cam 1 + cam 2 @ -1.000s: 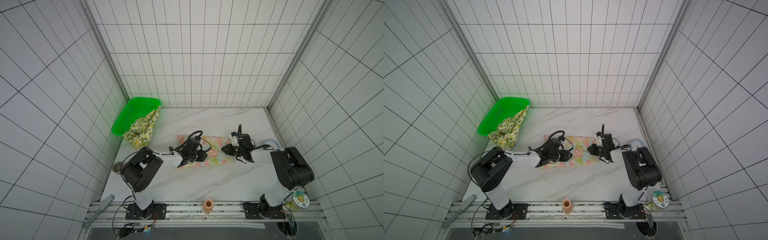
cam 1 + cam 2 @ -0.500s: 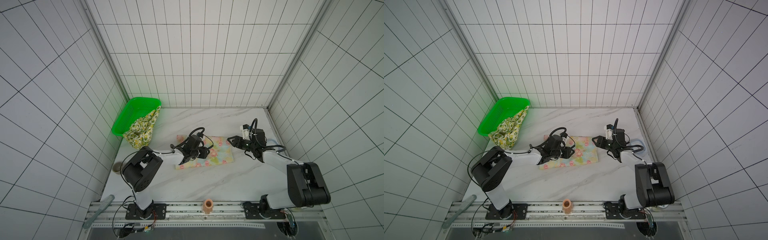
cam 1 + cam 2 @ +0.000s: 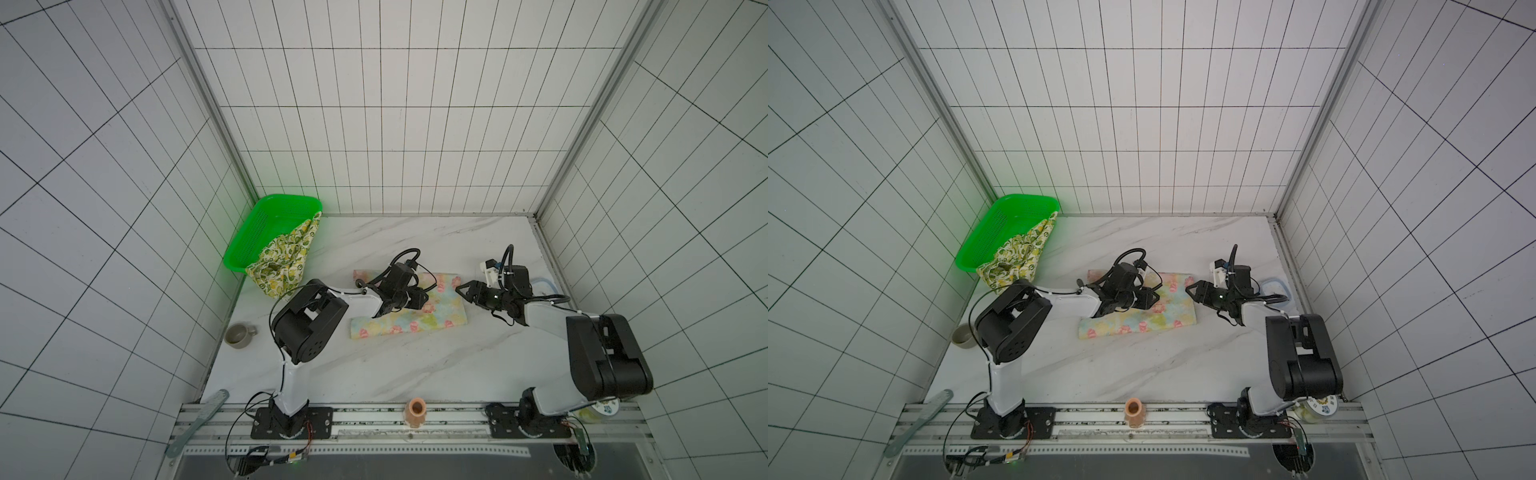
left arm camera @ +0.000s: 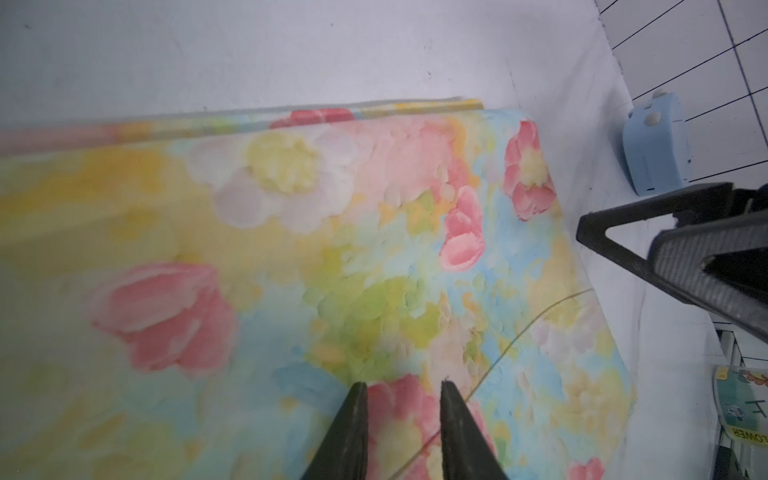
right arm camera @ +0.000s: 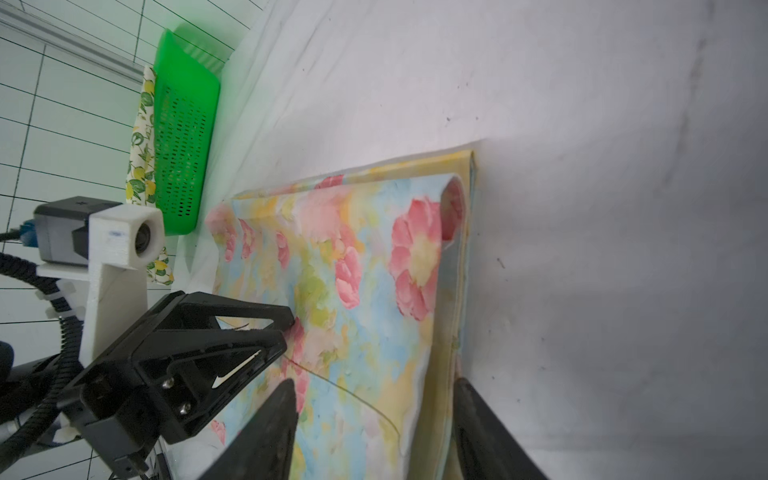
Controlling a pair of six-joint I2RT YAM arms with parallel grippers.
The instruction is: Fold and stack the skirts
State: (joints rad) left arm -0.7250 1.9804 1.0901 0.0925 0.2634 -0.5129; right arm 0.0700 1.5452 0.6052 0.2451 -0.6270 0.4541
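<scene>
The pastel skirt with pink flowers (image 3: 415, 322) (image 3: 1142, 322) lies folded flat in the middle of the table. My left gripper (image 3: 422, 301) (image 4: 401, 384) rests on top of it, jaws a little apart, flat cloth (image 4: 291, 249) showing between the tips. My right gripper (image 3: 463, 293) (image 5: 374, 386) hovers at the skirt's right edge (image 5: 453, 291), partly open and holding nothing. The cream lemon skirt (image 3: 282, 262) (image 3: 1013, 262) hangs crumpled over the near end of the green basket (image 3: 257, 232).
A grey mug (image 3: 240, 334) stands at the table's left edge. A blue-rimmed container (image 3: 544, 284) sits by the right wall behind the right arm. A tan cup (image 3: 417, 411) stands on the front rail. White tiled walls enclose three sides.
My right gripper has opened, let go of the floral skirt and drawn back to its right edge. The skirt now lies flat. The left gripper stays on the cloth.
</scene>
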